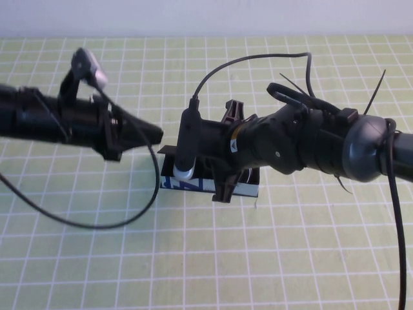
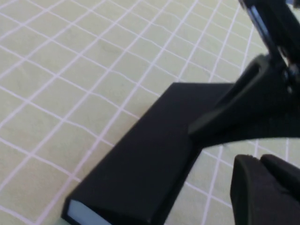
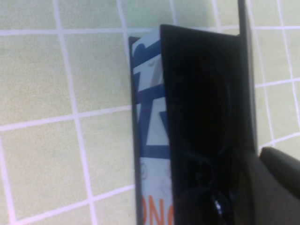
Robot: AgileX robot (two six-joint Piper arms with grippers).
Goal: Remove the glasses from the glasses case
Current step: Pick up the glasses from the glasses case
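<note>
The glasses case (image 1: 201, 185) stands open in the middle of the mat, its side printed blue, white and orange (image 3: 150, 117). Its black lid (image 2: 154, 154) stands raised. The glasses (image 3: 201, 159) lie in the dark interior and show only dimly. My right gripper (image 1: 226, 152) hangs over the case, nearly shut, with one finger low inside the case (image 3: 201, 208) and the other outside beyond the lid (image 3: 281, 173). My left gripper (image 1: 155, 134) is shut and empty just left of the case, close behind the lid; its fingers (image 2: 253, 187) show pressed together.
A green mat with a white grid (image 1: 271, 258) covers the table. A black cable (image 1: 97, 223) loops from the left arm over the mat at the front left. A white wall runs along the far edge.
</note>
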